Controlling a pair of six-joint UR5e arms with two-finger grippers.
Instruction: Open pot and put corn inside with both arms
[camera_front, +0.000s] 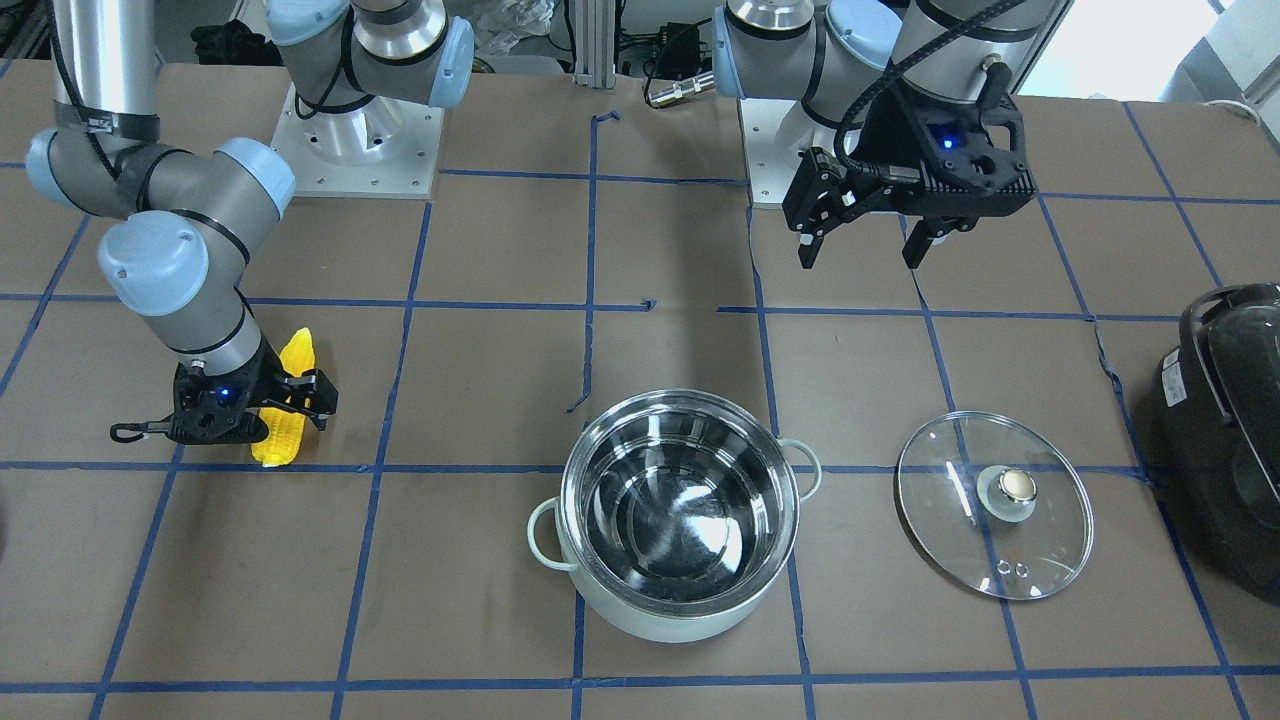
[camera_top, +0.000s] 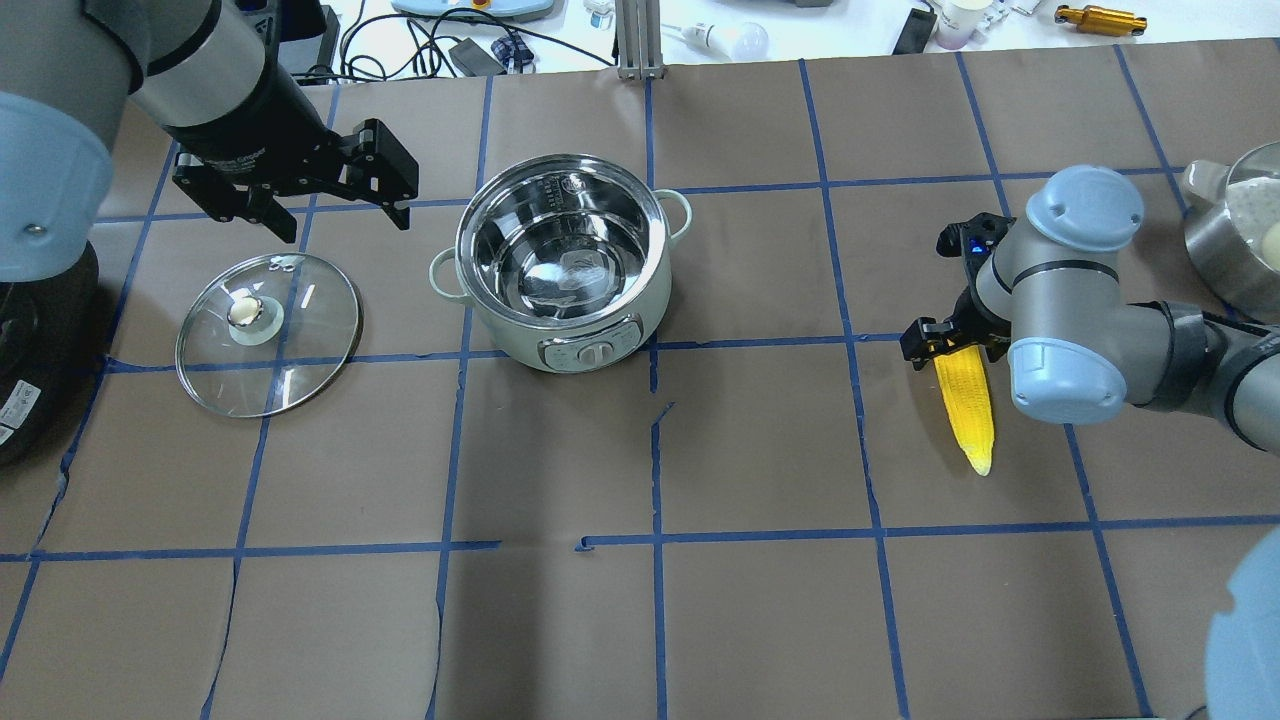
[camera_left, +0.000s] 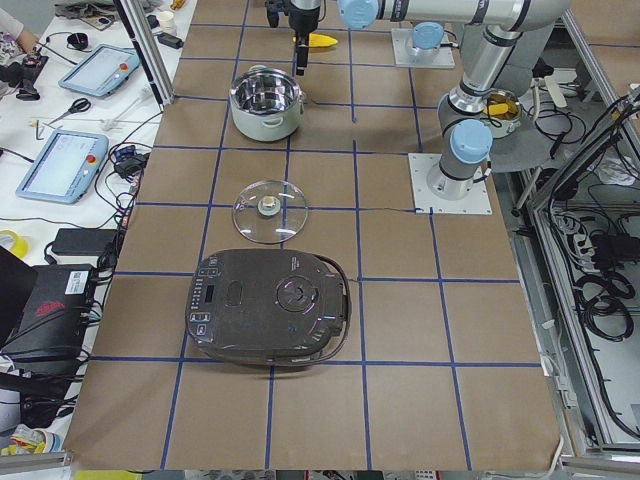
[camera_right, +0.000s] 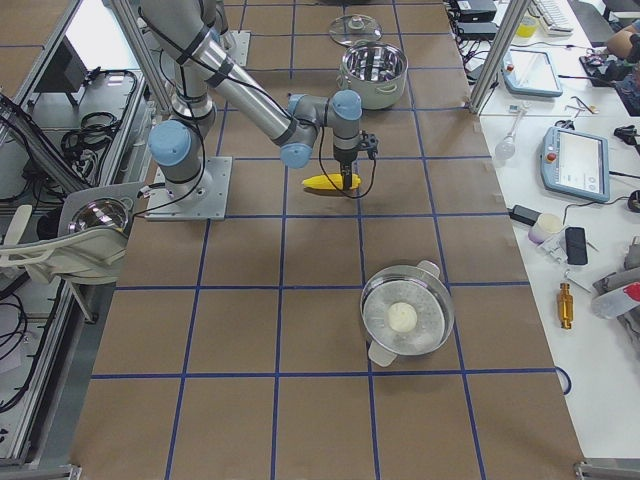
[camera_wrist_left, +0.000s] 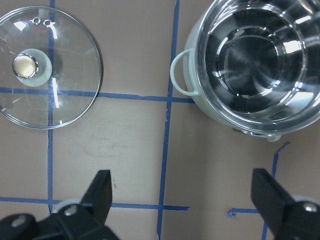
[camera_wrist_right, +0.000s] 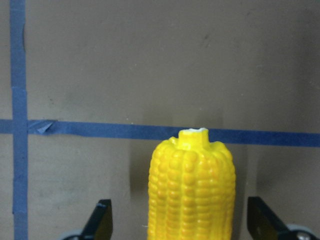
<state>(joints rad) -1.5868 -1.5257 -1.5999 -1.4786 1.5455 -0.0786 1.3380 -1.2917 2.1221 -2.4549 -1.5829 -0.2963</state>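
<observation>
Right end effector, mine, jaws apart astride the corn lying on the desk, my left end effector spread wide, raised near the open pot and its lid.

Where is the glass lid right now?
In the overhead view, the lid lies flat on the table left of the pot, between it and the black appliance.

Robot lab w/ teach pendants, cables, taped-grid table
</observation>
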